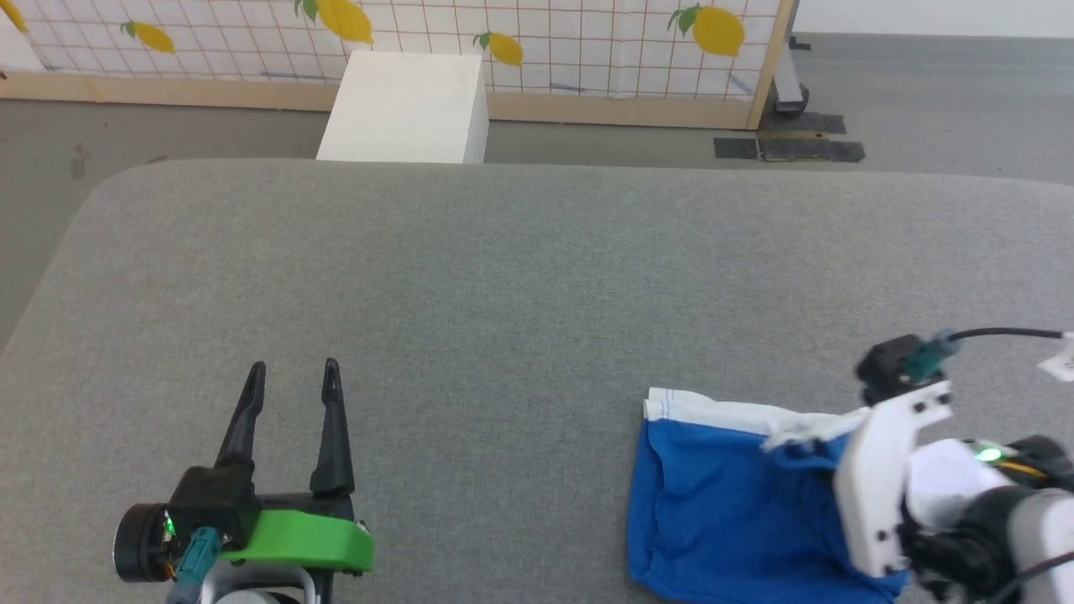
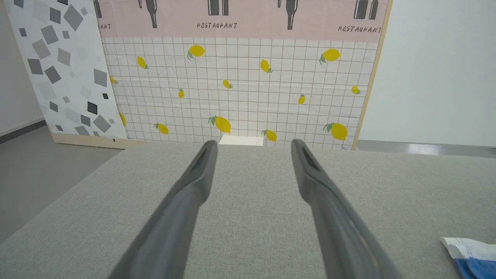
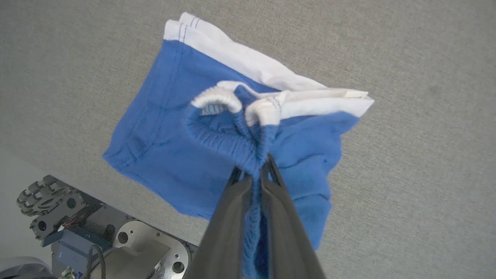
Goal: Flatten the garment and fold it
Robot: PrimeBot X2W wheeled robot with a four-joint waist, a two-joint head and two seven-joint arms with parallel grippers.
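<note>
Grey tabletop (image 1: 503, 277) carries the garment (image 1: 722, 503); my right claw (image 3: 254, 170) pinches its waistband (image 3: 221, 141), likely to pull it flat; my left claw (image 1: 294, 367) hovers spread.

Black jaws, green L bracket (image 1: 306, 537), white R housing (image 1: 877, 478) w/ cable (image 1: 1007, 333).

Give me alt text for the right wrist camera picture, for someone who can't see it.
The right tool is shut on the gathered waistband of blue shorts with white trim, which spread crumpled over a grey fabric surface. The robot's base shows at lower left.
</note>
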